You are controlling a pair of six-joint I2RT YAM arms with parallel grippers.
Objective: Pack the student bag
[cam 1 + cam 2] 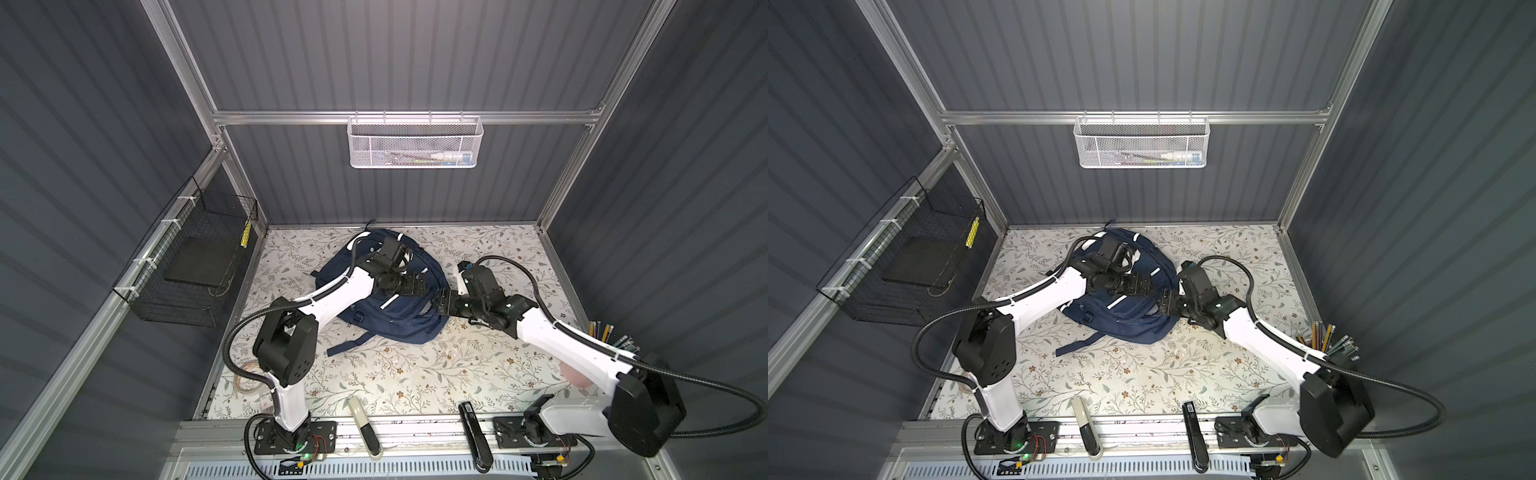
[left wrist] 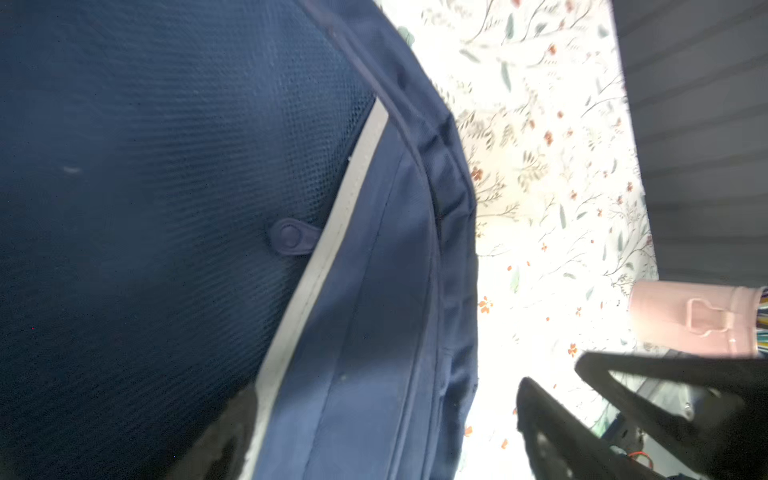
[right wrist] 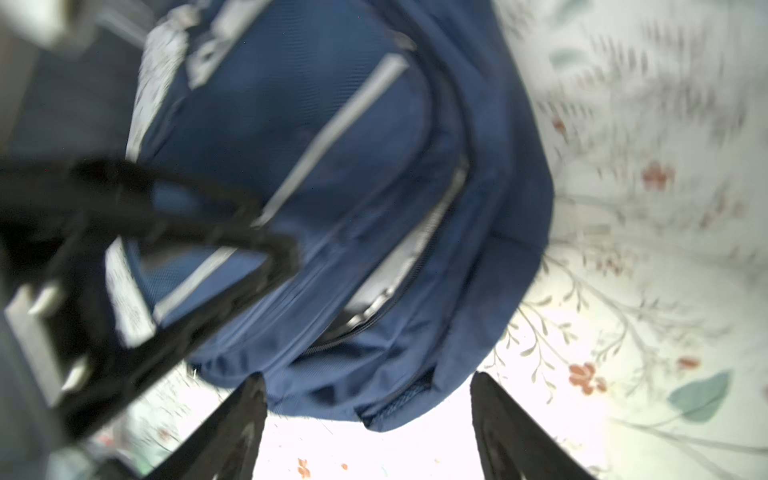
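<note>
Item: student bag, navy with white stripes, lying flat on the floral table.
Left gripper: directly over the bag's upper face, jaws spread wide, clamping nothing.
Right gripper: jaws apart, empty; the bag's edge is just ahead of its tips.

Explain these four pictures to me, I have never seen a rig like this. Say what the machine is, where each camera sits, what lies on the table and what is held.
This is a robot with two arms, each ending in a two-fingered gripper. Two pictures look down from above; the other two come from cameras on the wrists. On the flowered table lies a navy backpack, with a pink cup of pencils at the right. The left gripper is over the backpack, the right gripper at its edge. Both are open; nothing is held.
</note>
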